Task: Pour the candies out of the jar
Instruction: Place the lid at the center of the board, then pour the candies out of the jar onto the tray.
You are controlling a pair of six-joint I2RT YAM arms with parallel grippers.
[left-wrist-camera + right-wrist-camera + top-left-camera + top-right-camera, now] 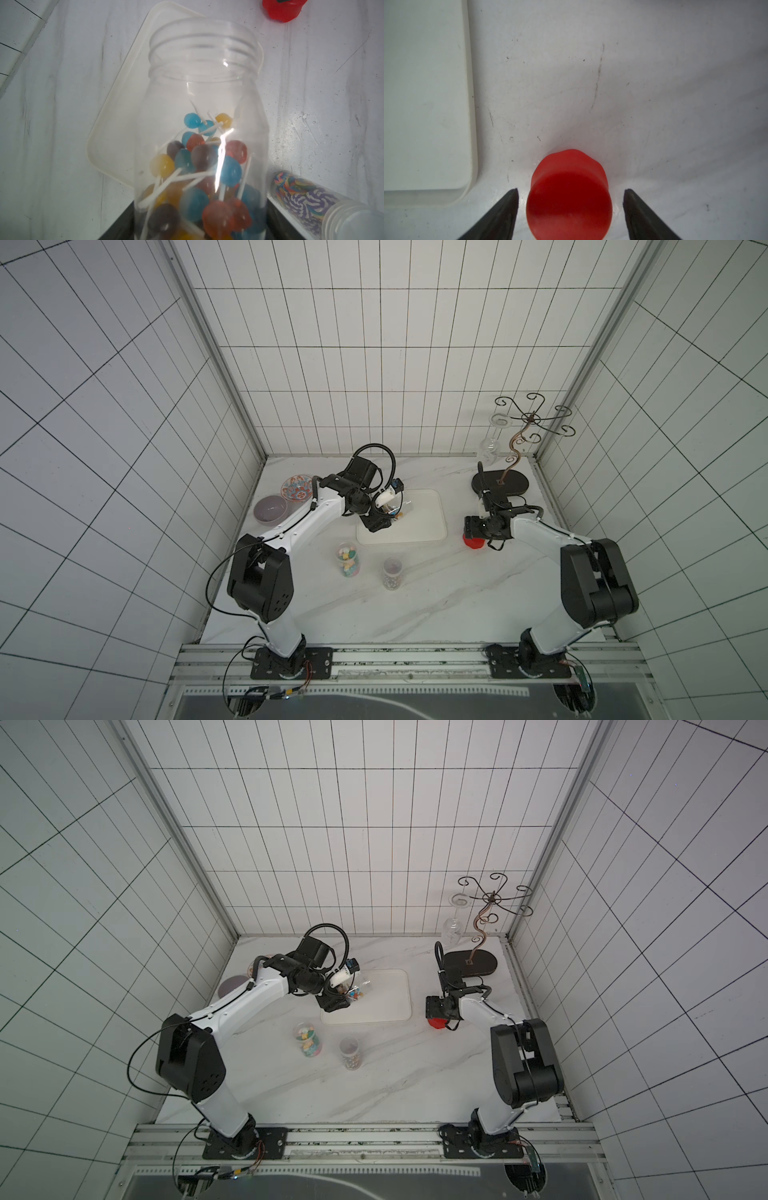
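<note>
Candies on white sticks lie low in the clear jar, which your left hand grips, tilted above the white tray. Your right hand stands spread, fingers either side of the red lid on the tabletop, clear of it.

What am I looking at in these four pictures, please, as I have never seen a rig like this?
Two robot arms stand at a marble table. Both top views look down on the whole scene; each of the remaining pictures comes from a camera on an arm's wrist. The left gripper holds a clear open jar of lollipops, tipped towards a white tray. The right gripper is open, its fingers either side of a red lid lying on the table, not touching it. Also there: a jar of pastel sweets, a jar of swirl sweets, a grey bowl, a patterned bowl, and a metal rack with a wine glass hanging from it.
</note>
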